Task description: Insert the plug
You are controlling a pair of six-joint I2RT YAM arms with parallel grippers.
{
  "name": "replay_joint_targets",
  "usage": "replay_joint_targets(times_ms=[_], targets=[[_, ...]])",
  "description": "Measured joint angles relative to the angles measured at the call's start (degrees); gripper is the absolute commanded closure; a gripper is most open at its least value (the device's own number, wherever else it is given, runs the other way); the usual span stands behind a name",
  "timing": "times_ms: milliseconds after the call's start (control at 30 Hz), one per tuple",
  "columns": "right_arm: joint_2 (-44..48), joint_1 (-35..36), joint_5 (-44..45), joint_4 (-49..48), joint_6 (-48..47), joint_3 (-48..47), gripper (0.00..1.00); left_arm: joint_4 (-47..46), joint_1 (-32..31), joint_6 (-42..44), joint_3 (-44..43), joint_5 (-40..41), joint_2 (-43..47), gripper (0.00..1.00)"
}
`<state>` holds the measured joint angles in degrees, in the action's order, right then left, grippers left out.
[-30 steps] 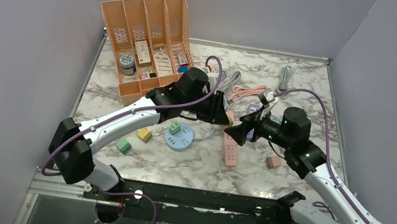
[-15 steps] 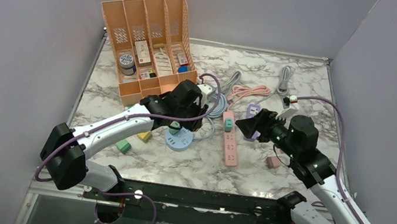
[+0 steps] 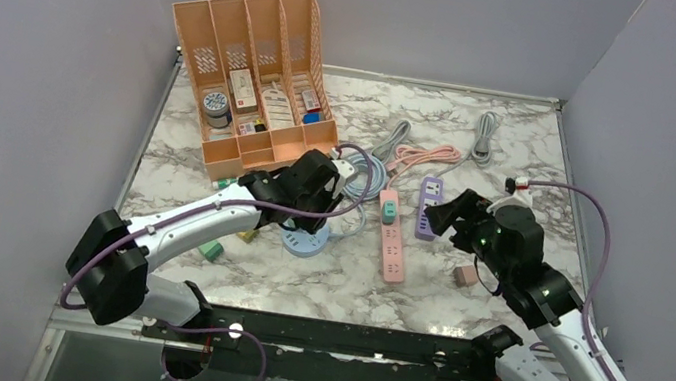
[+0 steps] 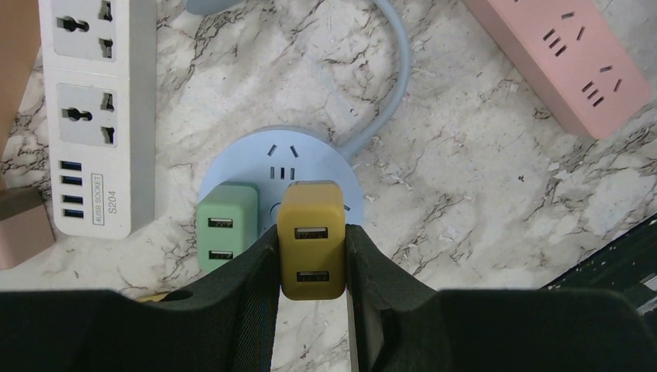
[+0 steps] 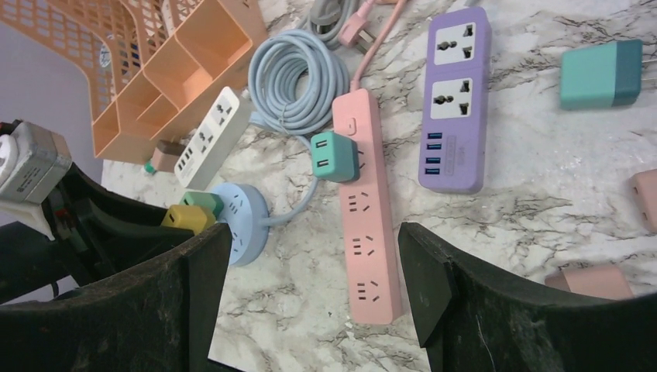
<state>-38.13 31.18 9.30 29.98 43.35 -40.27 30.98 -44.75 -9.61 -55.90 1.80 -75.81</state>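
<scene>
My left gripper (image 4: 310,240) is shut on a yellow plug (image 4: 311,232), a small two-port USB charger block. It sits over the near part of the round blue power strip (image 4: 310,151), right beside a green plug (image 4: 225,232) on that strip. The yellow plug's prongs are hidden. In the top view the left gripper (image 3: 306,208) hangs over the round strip (image 3: 306,242). My right gripper (image 5: 310,240) is open and holds nothing. It hovers to the right of the pink power strip (image 5: 364,232), which carries a teal plug (image 5: 333,155).
A purple strip (image 5: 457,116) lies right of the pink one, and a white strip (image 4: 93,108) lies left of the round one. Coiled cable (image 5: 298,77) and an orange organizer (image 3: 250,76) stand behind. Loose plugs (image 3: 466,275) (image 3: 210,249) lie on the marble.
My left gripper has swung left from near the pink strip to over the round blue strip. My right gripper has drawn back to the right, leaving the teal plug on the pink strip.
</scene>
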Motion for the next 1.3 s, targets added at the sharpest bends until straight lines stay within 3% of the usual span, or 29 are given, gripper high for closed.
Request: replay_joint_targets(times_ms=[1000,1300], targets=[[-2.6,0.0,1.7,-0.2,0.1,0.3,0.21,-3.9,0.0,0.7,5.2,-2.4,-3.0,0.99],[-2.7,0.0,1.7,-0.5,-0.1,0.6,0.21,-7.1,0.0,-2.6,7.3,-2.2,-2.1,1.0]])
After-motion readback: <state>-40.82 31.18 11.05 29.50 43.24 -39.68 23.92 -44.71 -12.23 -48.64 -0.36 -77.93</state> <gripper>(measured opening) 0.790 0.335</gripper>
